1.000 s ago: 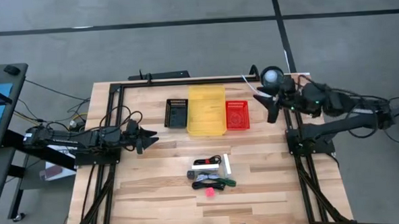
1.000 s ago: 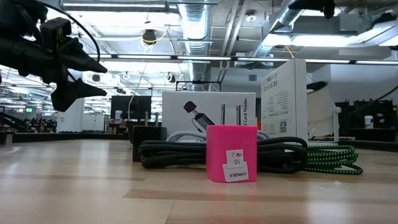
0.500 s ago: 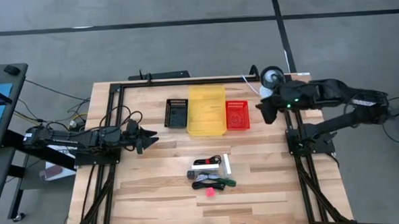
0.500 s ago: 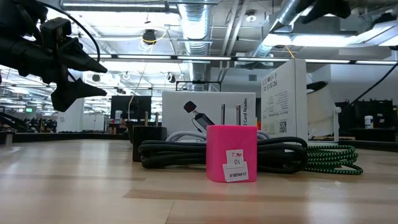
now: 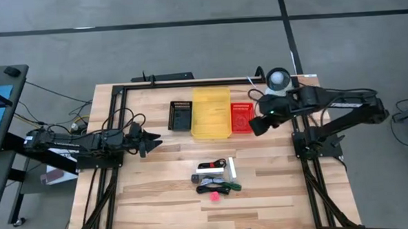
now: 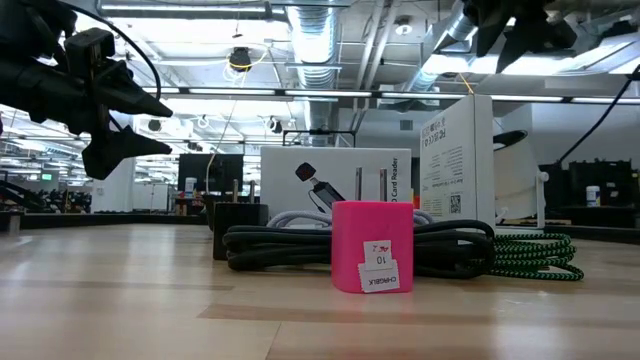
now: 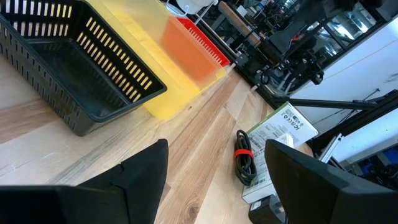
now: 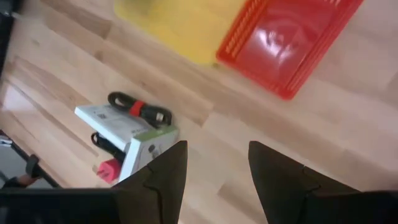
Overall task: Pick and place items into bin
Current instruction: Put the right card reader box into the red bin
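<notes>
High view: right gripper sits above the table just off the red bin's right edge, nothing in it. Right wrist view shows its 2 fingers parted with bare wood between them, so moderately open and empty. Left gripper hangs over the left side of the table, fingers spread wide, empty, waiting.

Step, as I read it: approach phase of the 1st pick. All items sit in 1 cluster at the table's front centre, well apart from the 3 bins along the back: black bin, yellow bin, red bin. None of the bins shows an item inside.

Next move calls for the right arm to travel down-table to the cluster, descend, and pick 1 piece cleanly. The pile is tight, so neighbours may drag.

Materials and shapes:
- white boxes: flat rectangular printed cartons, both upright in low view. Rigid, smooth.
- black cable: coiled, rubbery, floppy; another coil with a red tie lies beside a box.
- green cable: braided weave, coiled.
- pink block: small, matte, labelled face.
- Bins: plastic walls, slotted on the black and red ones; the yellow one is translucent.
- table: light wood planks.
</notes>
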Motion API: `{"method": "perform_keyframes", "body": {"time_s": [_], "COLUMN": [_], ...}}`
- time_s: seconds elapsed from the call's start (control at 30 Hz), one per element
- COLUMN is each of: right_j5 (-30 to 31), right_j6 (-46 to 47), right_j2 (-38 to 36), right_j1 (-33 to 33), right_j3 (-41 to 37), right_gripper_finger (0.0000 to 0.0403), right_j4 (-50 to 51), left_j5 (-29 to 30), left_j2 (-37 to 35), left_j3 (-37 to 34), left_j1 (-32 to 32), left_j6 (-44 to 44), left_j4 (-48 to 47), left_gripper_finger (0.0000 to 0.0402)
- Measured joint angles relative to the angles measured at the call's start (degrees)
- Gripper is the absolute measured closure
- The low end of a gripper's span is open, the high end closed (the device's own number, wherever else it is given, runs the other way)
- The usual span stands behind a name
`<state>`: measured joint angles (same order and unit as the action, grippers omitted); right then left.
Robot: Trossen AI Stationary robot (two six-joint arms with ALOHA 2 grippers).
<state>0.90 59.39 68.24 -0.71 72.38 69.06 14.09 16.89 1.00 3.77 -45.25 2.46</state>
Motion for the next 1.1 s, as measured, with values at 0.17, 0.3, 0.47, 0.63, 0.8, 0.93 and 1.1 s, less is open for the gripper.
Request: {"method": "perform_keyframes", "body": {"time_s": [0.17, 0.3, 0.47, 0.63, 0.8, 0.93, 1.1], "right_j5": [-3.0, -5.25, -5.59, -6.06, -6.39, -6.6, -6.95], "right_j6": [5.71, 10.69, 15.85, 20.49, 24.11, 24.86, 25.71], "right_j2": [3.13, 5.03, 7.56, 9.68, 11.59, 12.25, 13.19], "right_j1": [2.35, 4.61, 7.65, 10.11, 11.72, 12.0, 11.99], "right_j3": [0.0, 0.0, 0.0, 0.0, 0.0, 0.03, 0.1], "right_gripper_finger": [0.024, 0.0245, 0.0248, 0.0249, 0.0249, 0.0247, 0.0243], "right_j4": [-0.08, -0.44, -3.59, -7.77, -11.84, -13.15, -15.06], "left_j5": [0.01, 0.0, 0.01, 0.0, 0.02, 0.01, 0.0], "left_j2": [0.02, 0.02, 0.02, 0.01, 0.02, 0.01, 0.02], "left_j3": [0.0, 0.0, 0.0, 0.0, 0.01, 0.0, 0.0], "left_j1": [0.0, 0.0, 0.01, 0.02, 0.01, 0.01, 0.0], "left_j6": [0.0, 0.0, 0.01, 0.0, 0.01, 0.02, 0.02], "left_j4": [0.01, 0.0, 0.0, 0.0, 0.0, 0.0, 0.0], "left_gripper_finger": [0.0144, 0.0144, 0.0144, 0.0144, 0.0144, 0.0144, 0.0144]}}
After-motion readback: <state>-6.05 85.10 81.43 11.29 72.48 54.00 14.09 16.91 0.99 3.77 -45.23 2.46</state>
